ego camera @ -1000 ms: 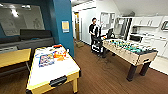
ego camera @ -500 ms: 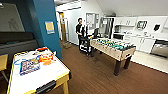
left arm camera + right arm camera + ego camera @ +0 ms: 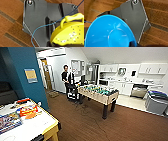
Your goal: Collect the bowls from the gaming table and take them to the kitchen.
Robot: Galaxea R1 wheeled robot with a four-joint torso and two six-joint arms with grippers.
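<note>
A yellow-green bowl (image 3: 70,33) with small holes and a loop handle hangs over my grey base in the left wrist view, with my left gripper (image 3: 50,44) shut on its rim. A bright blue bowl (image 3: 110,33) shows in the right wrist view, its rim clamped in my shut right gripper (image 3: 132,44). In the head view the gaming table (image 3: 37,126), white-topped with yellow edges, stands at the lower left. The kitchen (image 3: 130,84), with white cabinets and a steel dishwasher (image 3: 138,91), lies at the far right.
A foosball table (image 3: 98,93) stands mid-room on the brown wooden floor (image 3: 85,124). A person (image 3: 66,77) stands behind it. A teal wall corner (image 3: 22,74) rises on the left. A grey bin (image 3: 156,102) sits at the right. Orange toys (image 3: 27,110) lie on the gaming table.
The whole head picture has slid left, so the camera has turned right. The gaming table is now at the left edge, and the kitchen takes up more of the picture.
</note>
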